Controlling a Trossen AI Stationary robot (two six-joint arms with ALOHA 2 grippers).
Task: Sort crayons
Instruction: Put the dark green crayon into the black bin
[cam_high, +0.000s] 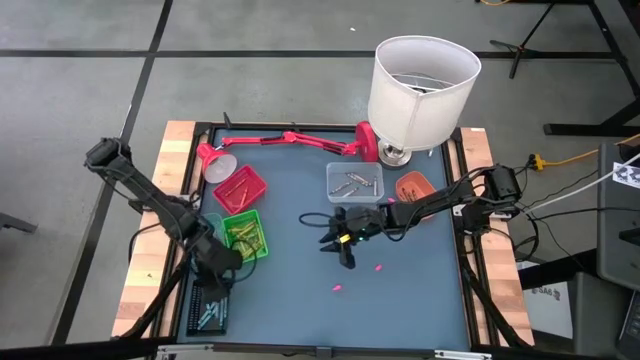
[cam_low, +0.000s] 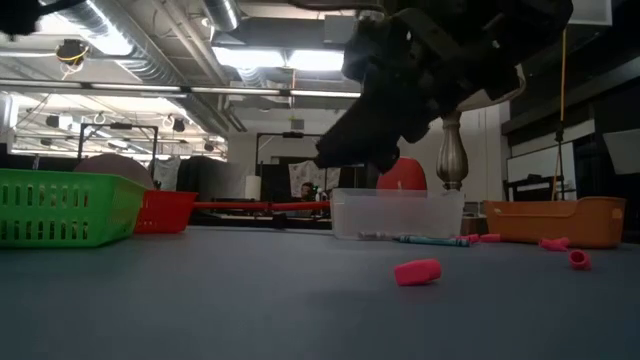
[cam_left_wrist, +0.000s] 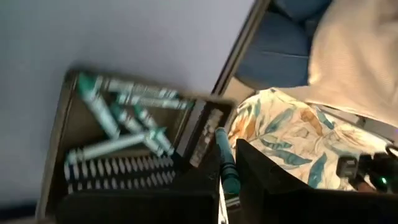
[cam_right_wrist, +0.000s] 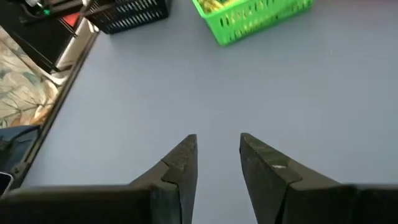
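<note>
Nearest the front edge of the blue worktop (cam_high: 300, 300), at the left corner, sits a black tray (cam_high: 208, 307) holding several blue-green crayons (cam_left_wrist: 118, 115) lying crosswise on each other. The left claw (cam_high: 222, 262) hangs just above this tray, pressed nearly together and pinching one teal crayon (cam_left_wrist: 226, 163), which pokes out between its dark fingers (cam_left_wrist: 273, 186).

A small pink bit (cam_high: 338, 288) lies loose on the bare worktop toward the front; a second pink bit (cam_high: 379, 267) sits a little farther back, to its right.

Mid-worktop, the right claw (cam_high: 338, 243) reaches in from the right side, above the surface. Its fingers (cam_right_wrist: 180, 168) stand spread with a clear gap, nothing between them, only bare blue surface below.

Left of centre, a green basket (cam_high: 243, 234) holds yellow-green crayons (cam_high: 240, 236). Behind it and touching it, a red basket (cam_high: 241, 189) with a few red sticks (cam_high: 238, 191) inside.

Farther back, right of centre, a clear tub (cam_high: 354, 183) contains grey crayons (cam_high: 356, 182). Beside it to the right, an orange tray (cam_high: 412, 186), contents unclear. In the low view one blue crayon (cam_low: 432, 240) lies on the worktop just in front of the clear tub.

At the back edge: a red desk lamp (cam_high: 290, 142) lying flat across the worktop, and a white lampshade (cam_high: 420, 88) on a metal base.
</note>
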